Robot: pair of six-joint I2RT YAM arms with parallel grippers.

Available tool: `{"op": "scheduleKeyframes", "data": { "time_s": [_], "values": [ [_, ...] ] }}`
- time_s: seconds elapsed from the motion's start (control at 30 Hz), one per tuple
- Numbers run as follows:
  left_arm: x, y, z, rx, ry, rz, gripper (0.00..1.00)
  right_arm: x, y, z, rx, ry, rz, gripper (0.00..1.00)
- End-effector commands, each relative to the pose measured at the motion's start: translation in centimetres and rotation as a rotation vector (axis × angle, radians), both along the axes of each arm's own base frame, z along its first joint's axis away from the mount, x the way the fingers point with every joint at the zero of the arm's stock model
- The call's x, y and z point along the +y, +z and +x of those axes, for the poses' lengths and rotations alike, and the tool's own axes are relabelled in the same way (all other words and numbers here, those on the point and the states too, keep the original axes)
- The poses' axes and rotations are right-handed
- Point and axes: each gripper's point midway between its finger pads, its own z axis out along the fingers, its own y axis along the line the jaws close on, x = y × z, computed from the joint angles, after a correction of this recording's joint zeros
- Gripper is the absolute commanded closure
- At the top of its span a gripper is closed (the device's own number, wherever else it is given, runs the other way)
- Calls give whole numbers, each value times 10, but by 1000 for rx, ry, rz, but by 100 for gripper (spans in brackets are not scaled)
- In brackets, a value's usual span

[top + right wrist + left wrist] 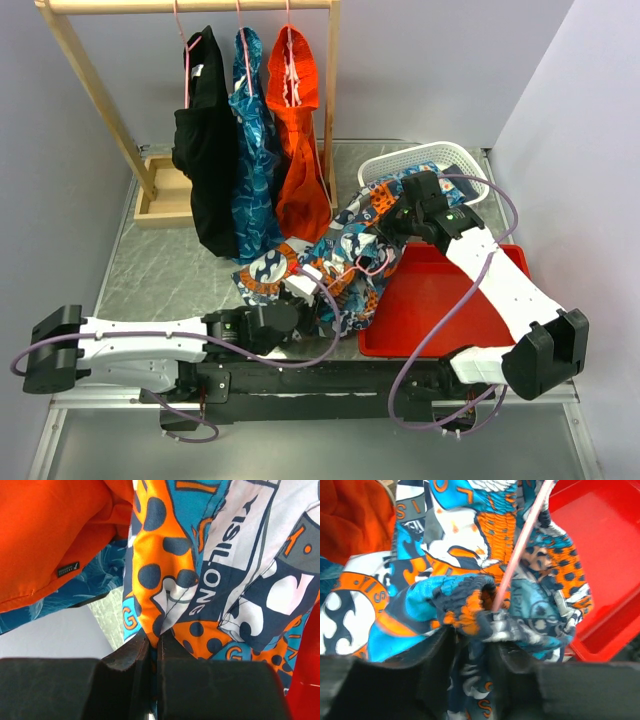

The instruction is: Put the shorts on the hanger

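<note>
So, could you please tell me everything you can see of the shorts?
The shorts are floppy printed cloth, swirled in navy, white, orange and blue, with lettering and dots. They are held up crumpled above the table, partly over the edge of the red tray. The right gripper pinches an orange fold; a bunched fold sits between the fingers of the left gripper. The wire of the pink hanger crosses the cloth.

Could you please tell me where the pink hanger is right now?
In the left wrist view the hanger slants across the shorts, left of the red tray.
</note>
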Motion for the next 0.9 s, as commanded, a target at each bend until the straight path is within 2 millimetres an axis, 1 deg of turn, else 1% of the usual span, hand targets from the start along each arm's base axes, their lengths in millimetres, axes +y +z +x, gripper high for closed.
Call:
{"op": "scheduleKeyframes", "data": {
  "time_s": [0.0,0.03,0.07,0.13,0.2,0.23,0.3,0.33,0.37,0.4,0.43,0.5,0.53,0.6,0.63,0.7,0.73,0.77,0.8,0.83,0.87],
  "values": [
    [-3,17,15,-56,66,-13,71,15,32,-12,-44,65,76,100],
    [-3,17,14,-54,63,-8,79,16,34,-13,-47,68,80,100],
    [-3,19,14,-52,63,-17,98,16,35,-13,-52,68,84,100],
    [-4,25,13,-44,57,-33,99,17,39,-15,-64,75,94,100],
    [-5,36,8,-31,33,-64,99,15,42,-15,-78,82,83,99],
    [-7,39,4,-18,11,-80,99,12,45,-15,-96,72,69,88],
    [-4,50,0,-8,-11,-103,99,7,50,-15,-129,75,45,82],
    [-4,53,-3,2,-20,-119,99,5,56,-16,-155,73,48,72],
    [-3,60,-7,8,-41,-138,99,4,58,-15,-181,76,46,64],
    [-1,59,-10,24,-54,-127,99,3,62,-15,-201,79,43,55],
    [-1,61,-12,41,-59,-140,99,1,68,-16,-238,87,32,38],
    [0,69,-17,64,-76,-163,99,-4,77,-14,-284,83,9,31],
    [2,67,-20,83,-77,-159,99,-7,84,-14,-322,104,-16,24],
    [7,76,-23,93,-86,-191,99,-12,96,-12,-380,102,-46,20],
    [10,76,-25,108,-80,-194,99,-15,104,-14,-427,130,-75,18],
    [16,88,-28,114,-85,-225,99,-20,118,-15,-497,132,-137,17],
    [18,91,-28,121,-79,-231,99,-26,129,-21,-568,146,-196,18],
    [24,91,-30,131,-77,-215,99,-21,137,-29,-613,163,-223,19],
    [26,100,-32,137,-87,-228,99,-28,144,-30,-656,125,-270,20],
    [27,103,-34,141,-93,-232,99,-31,159,-41,-737,145,-273,21],
    [32,106,-37,150,-102,-228,99,-21,159,-47,-786,178,-253,21]
  ]
}}
